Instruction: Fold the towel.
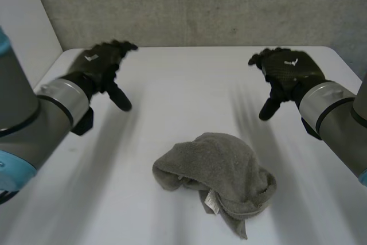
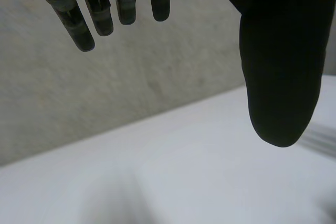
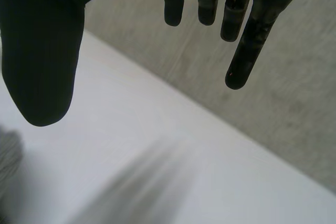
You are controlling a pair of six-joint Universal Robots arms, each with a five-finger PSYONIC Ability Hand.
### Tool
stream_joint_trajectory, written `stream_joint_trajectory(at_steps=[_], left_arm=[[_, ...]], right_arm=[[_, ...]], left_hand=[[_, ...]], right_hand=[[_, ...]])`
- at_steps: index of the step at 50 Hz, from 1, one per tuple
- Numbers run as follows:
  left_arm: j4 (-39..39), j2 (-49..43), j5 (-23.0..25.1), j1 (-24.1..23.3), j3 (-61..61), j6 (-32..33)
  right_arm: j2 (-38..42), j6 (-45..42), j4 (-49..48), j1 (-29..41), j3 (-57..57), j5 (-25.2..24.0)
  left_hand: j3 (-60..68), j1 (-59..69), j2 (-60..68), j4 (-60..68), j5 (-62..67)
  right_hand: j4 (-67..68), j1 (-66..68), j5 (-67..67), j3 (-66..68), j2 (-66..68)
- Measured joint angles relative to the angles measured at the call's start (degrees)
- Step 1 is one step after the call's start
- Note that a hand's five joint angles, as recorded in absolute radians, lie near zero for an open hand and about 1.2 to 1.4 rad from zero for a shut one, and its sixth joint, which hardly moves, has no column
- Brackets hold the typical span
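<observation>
A grey-green towel (image 1: 221, 174) lies crumpled in a heap on the white table (image 1: 183, 78), near the front and a little right of the middle, with a small white label at its front. My left hand (image 1: 102, 65) hovers above the table at the far left, open, nothing in it. My right hand (image 1: 285, 73) hovers at the far right, also open and empty. In the left wrist view the fingers (image 2: 100, 11) and thumb (image 2: 281, 61) hang straight and apart. The right wrist view shows spread fingers (image 3: 210, 1) and thumb (image 3: 42, 51), with a bit of the towel (image 3: 8, 156) beside the thumb.
A rough grey wall (image 1: 200, 4) stands behind the table's far edge. A white panel (image 1: 23, 21) rises at the back left. Bare tabletop lies between the two hands and the towel.
</observation>
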Motion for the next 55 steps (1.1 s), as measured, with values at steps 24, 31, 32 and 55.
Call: stream_joint_trajectory(at_steps=[24,31,32,55], left_arm=[[-6.4,-19.1,4.5,-10.8,-0.4,9.2],[-1.1,-19.2,2.3,-13.4,-0.2,9.0],[0.0,-18.6,1.3,-13.6,-0.1,8.9],[17.4,4.4,-13.4,-12.9,-6.5,10.9]], right_arm=[[2.2,-0.5,5.6,-0.6,17.0,-11.0],[3.1,-0.6,-3.4,-0.5,18.4,-11.1],[3.0,-0.7,-5.7,-0.5,18.2,-11.0],[-7.5,-4.8,-32.6,1.5,9.9,-4.9]], left_hand=[[15.6,15.9,15.6,15.4,13.5],[47.3,47.6,47.3,47.3,45.2],[55.2,54.3,55.4,55.4,53.1],[59.9,56.9,59.9,59.9,57.1]], right_hand=[[-5.6,3.8,4.7,4.9,5.2],[28.6,37.9,48.7,53.2,53.4],[29.5,38.0,49.8,54.3,54.0],[30.2,42.1,53.1,55.4,54.1]])
